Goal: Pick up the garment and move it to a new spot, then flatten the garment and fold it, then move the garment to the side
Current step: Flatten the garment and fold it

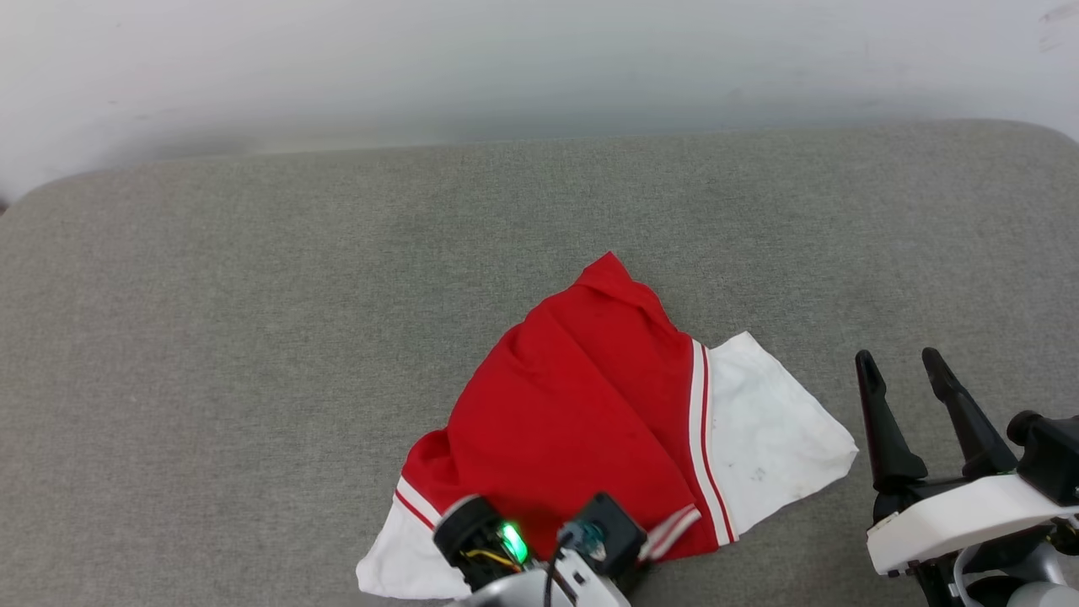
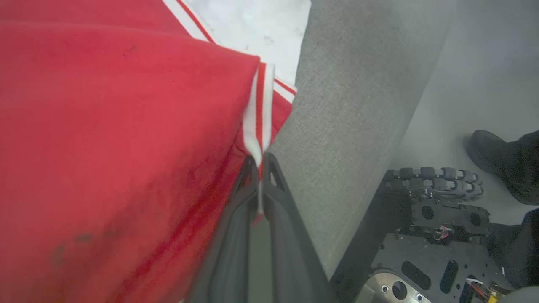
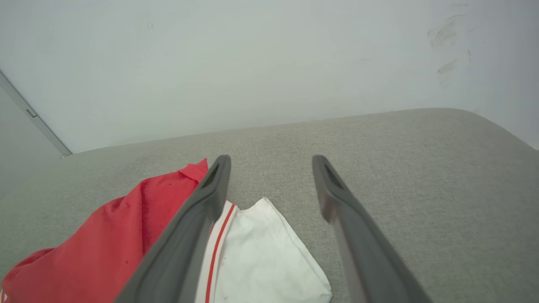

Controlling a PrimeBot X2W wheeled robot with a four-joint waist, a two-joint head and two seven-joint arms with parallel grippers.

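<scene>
The left gripper (image 2: 261,163) was clamped right down, its 2 dark fingers (image 2: 236,219) pressed together on the red-and-white striped trim (image 2: 257,113) of the red jersey T-shirt (image 1: 582,405). The cloth rose bunched from that pinch. The shirt lay rumpled, plain red side up, on the grey fabric surface (image 1: 253,295) near its front edge. 1 white sleeve (image 1: 767,430) was spread out to the right and another (image 1: 396,565) was at the lower left.

The right gripper (image 1: 900,367) stood just beside that right-hand sleeve, jaws spread wide with nothing between them and nothing touched. A pale wall (image 1: 506,67) ran behind. The left wrist view caught the robot's dark base (image 2: 433,219) on the floor below, and a person's dark shoe (image 2: 484,147) close to it.
</scene>
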